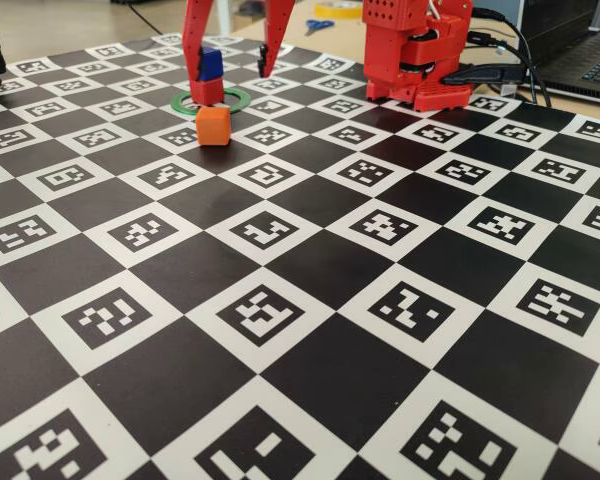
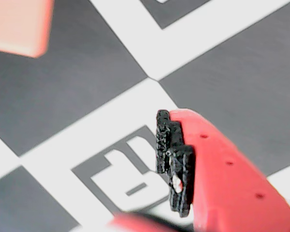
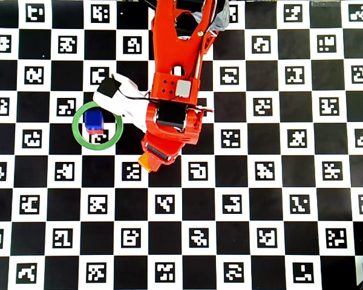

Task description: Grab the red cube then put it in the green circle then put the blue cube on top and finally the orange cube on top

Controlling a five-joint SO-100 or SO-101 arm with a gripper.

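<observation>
Orange is what you go for next: the orange cube [image 1: 213, 126] sits on the desk just outside the green circle [image 1: 236, 97], on the side away from the arm's base in the fixed view, and nothing is touching it. In that view the red cube [image 1: 206, 91] already stands inside the circle with the blue cube [image 1: 211, 64] on top of it, so by my reading two of the three layers are done.

Your end effector [image 1: 228, 68] hangs open over that corner of the desk, nothing between its two fingers. In the fixed view one finger comes down right beside the blue and red pair, whether touching I cannot tell, and the other stands well off to the right. The wrist view shows one red finger [image 2: 222, 169] with its black pad over a bare marker square, and the orange cube [image 2: 19, 24] blurred in the upper left corner.

So the cube lies off to one side of the gap, not between the fingers. In the overhead view only a sliver of orange cube [image 3: 144, 161] peeks out at the arm's tip, below and right of the circle [image 3: 78, 134]. The cube is square, so no long axis to align; centre the gap over it before you descend, and keep clear of the stack.
</observation>
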